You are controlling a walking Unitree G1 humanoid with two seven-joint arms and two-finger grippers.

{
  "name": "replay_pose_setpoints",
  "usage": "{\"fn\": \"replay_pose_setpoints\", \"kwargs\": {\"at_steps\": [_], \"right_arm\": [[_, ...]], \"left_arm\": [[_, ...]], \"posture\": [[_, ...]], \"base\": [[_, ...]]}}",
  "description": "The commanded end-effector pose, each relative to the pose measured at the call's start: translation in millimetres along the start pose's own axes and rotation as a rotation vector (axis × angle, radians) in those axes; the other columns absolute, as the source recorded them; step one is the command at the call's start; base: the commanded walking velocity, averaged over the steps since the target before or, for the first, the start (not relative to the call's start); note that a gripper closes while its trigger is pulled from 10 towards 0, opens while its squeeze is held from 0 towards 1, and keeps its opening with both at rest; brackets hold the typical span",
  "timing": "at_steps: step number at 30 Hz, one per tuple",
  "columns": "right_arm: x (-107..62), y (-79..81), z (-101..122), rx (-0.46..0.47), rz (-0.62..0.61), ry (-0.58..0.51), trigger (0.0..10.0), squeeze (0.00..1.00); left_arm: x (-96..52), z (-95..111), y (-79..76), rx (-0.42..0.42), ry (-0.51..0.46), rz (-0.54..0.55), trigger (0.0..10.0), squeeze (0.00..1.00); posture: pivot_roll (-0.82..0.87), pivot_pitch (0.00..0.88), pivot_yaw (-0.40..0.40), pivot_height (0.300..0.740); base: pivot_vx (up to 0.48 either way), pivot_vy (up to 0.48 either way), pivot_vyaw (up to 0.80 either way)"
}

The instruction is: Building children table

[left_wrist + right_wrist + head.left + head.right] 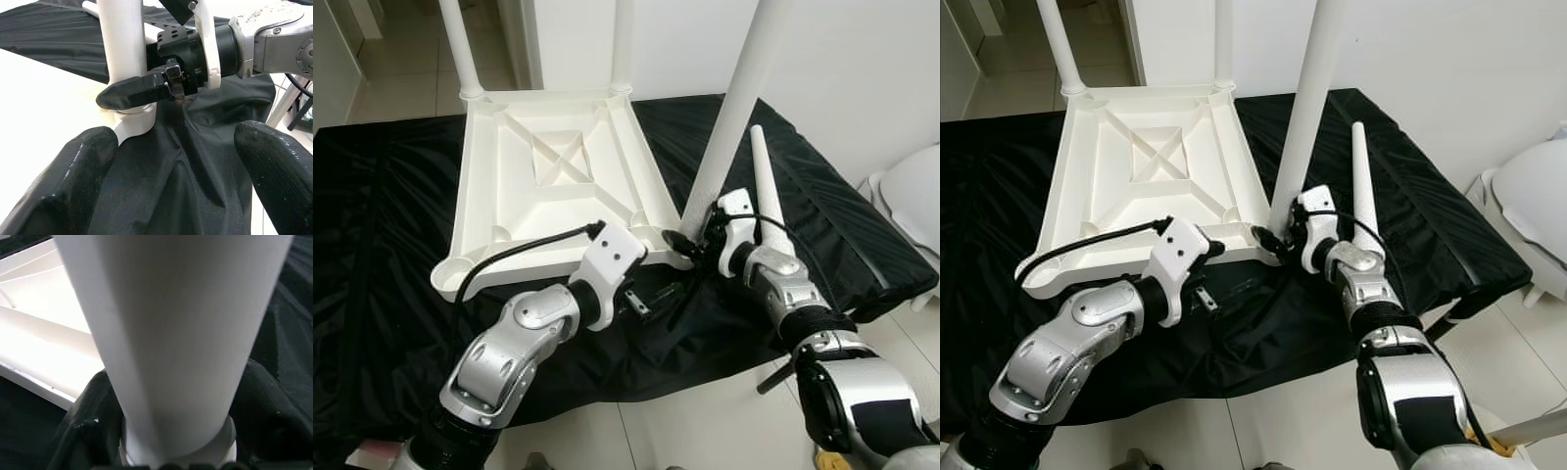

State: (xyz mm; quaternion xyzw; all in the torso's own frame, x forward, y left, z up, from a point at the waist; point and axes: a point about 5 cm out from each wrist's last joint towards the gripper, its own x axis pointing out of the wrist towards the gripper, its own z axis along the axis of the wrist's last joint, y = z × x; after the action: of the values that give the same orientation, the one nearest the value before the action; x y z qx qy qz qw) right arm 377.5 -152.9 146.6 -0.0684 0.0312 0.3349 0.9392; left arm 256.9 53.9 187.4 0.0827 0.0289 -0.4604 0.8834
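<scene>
Black-cloth-covered surface (391,294) | upturned white plastic children's tabletop (548,186) lying on it | right hand (690,245) clamped on tall white plastic leg (734,108) at near corner socket | left hand (171,166) spread open, empty, just beside | risk: leg tilting, jamming in socket

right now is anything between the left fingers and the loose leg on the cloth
Yes. The right gripper, shut on the upright leg at the tabletop corner, stands between the open left gripper and the loose leg.
</scene>
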Motion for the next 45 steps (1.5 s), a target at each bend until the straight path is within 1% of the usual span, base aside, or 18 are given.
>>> {"fn": "replay_pose_setpoints", "kwargs": {"at_steps": [1, 3, 10, 16, 17, 23, 27, 30, 32, 33, 34, 35, 37, 38, 40, 42, 43, 45], "right_arm": [[1.6, 4.7, -5, -0.002, 0.037, 0.032, 0.0, 0.0], [-0.2, 5.7, -11, -0.003, 0.051, 0.058, 0.0, 0.0], [-2.7, 5.4, -15, -0.001, 0.05, 0.066, 0.0, 0.0], [-4.3, 3.3, -17, 0.026, 0.0, 0.053, 0.0, 0.0], [-1.7, 4.9, -15, 0.063, -0.054, 0.025, 10.0, 0.0], [1.8, 8.8, -13, 0.098, -0.109, -0.014, 10.0, 0.0], [8.0, 16.9, -10, 0.15, -0.24, -0.061, 10.0, 0.0], [8.4, 17.6, -10, 0.158, -0.257, -0.064, 10.0, 0.0], [11.8, 22.1, -8, 0.221, -0.351, -0.085, 10.0, 0.0], [11.8, 22.1, -8, 0.221, -0.351, -0.085, 10.0, 0.0], [15.2, 28.1, -7, 0.258, -0.451, -0.094, 10.0, 0.0], [15.2, 28.1, -7, 0.258, -0.451, -0.094, 10.0, 0.0], [18.4, 34.6, -7, 0.309, -0.522, -0.097, 10.0, 0.0], [19.5, 37.7, -7, 0.313, -0.552, -0.093, 10.0, 0.0], [19.5, 37.7, -7, 0.313, -0.552, -0.093, 10.0, 0.0], [24.6, 49.3, -6, 0.339, -0.624, -0.101, 10.0, 0.0], [24.6, 49.3, -6, 0.339, -0.624, -0.101, 10.0, 0.0], [29.6, 61.7, -3, 0.341, -0.696, -0.107, 10.0, 0.0]], "left_arm": [[-1.3, 2, -0.6, 0.004, -0.001, 0.005, 10.0, 0.0], [-1.8, 2, -0.5, 0.004, -0.002, 0.009, 10.0, 0.0], [-1.7, 2, -0.7, 0.003, -0.002, 0.011, 10.0, 0.0], [-1.4, 2, -0.8, 0.003, -0.003, 0.009, 10.0, 0.0], [-0.8, 2, -0.4, 0.003, -0.003, 0.008, 10.0, 0.0], [0.2, 1, -0.2, 0.004, -0.004, 0.007, 10.0, 0.0], [1.7, 2, 0.0, 0.005, -0.008, 0.005, 10.0, 0.0], [1.8, 2, 0.1, 0.005, -0.008, 0.005, 10.0, 0.0], [1.7, 2, 0.1, 0.005, -0.008, 0.004, 10.0, 0.0], [1.7, 2, 0.1, 0.005, -0.008, 0.004, 10.0, 0.0], [1.7, 2, 0.2, 0.006, -0.006, 0.003, 10.0, 0.0], [1.7, 2, 0.2, 0.006, -0.006, 0.003, 10.0, 0.0], [2.1, 2, -0.1, 0.007, -0.007, 0.0, 10.0, 0.0], [2.3, 2, -0.3, 0.007, -0.008, -0.002, 10.0, 0.0], [2.3, 2, -0.3, 0.007, -0.008, -0.002, 10.0, 0.0], [3.0, 3, -0.3, 0.008, -0.009, -0.005, 10.0, 0.0], [3.0, 3, -0.3, 0.008, -0.009, -0.005, 10.0, 0.0], [3.7, 3, -0.4, 0.008, -0.009, -0.006, 10.0, 0.0]], "posture": [[0.0, 0.049, -0.016, 0.74], [0.0, 0.048, -0.02, 0.74], [0.0, 0.046, -0.021, 0.74], [0.0, 0.046, -0.022, 0.74], [-0.01, 0.045, -0.024, 0.74], [-0.01, 0.044, -0.025, 0.74], [-0.02, 0.041, -0.025, 0.74], [-0.02, 0.041, -0.025, 0.74], [-0.02, 0.04, -0.024, 0.74], [-0.02, 0.04, -0.024, 0.74], [-0.02, 0.04, -0.02, 0.74], [-0.02, 0.04, -0.02, 0.74], [-0.02, 0.039, -0.019, 0.74], [-0.02, 0.038, -0.018, 0.74], [-0.02, 0.038, -0.018, 0.74], [-0.03, 0.035, -0.018, 0.74], [-0.03, 0.035, -0.018, 0.74], [-0.03, 0.035, -0.018, 0.74]], "base": [[0.0, 0.0, 0.0], [0.0, 0.0, 0.0], [0.0, 0.0, 0.0], [0.0, 0.0, 0.0], [0.0, 0.0, 0.0], [0.0, 0.0, 0.0], [0.0, 0.0, 0.0], [0.0, 0.0, 0.0], [0.0, 0.0, 0.0], [0.0, 0.0, 0.0], [0.0, 0.0, 0.0], [0.0, 0.0, 0.0], [0.0, 0.0, 0.0], [0.0, 0.0, 0.0], [0.0, 0.0, 0.0], [0.0, 0.0, 0.0], [0.0, 0.0, 0.0], [0.0, 0.0, 0.0]]}}
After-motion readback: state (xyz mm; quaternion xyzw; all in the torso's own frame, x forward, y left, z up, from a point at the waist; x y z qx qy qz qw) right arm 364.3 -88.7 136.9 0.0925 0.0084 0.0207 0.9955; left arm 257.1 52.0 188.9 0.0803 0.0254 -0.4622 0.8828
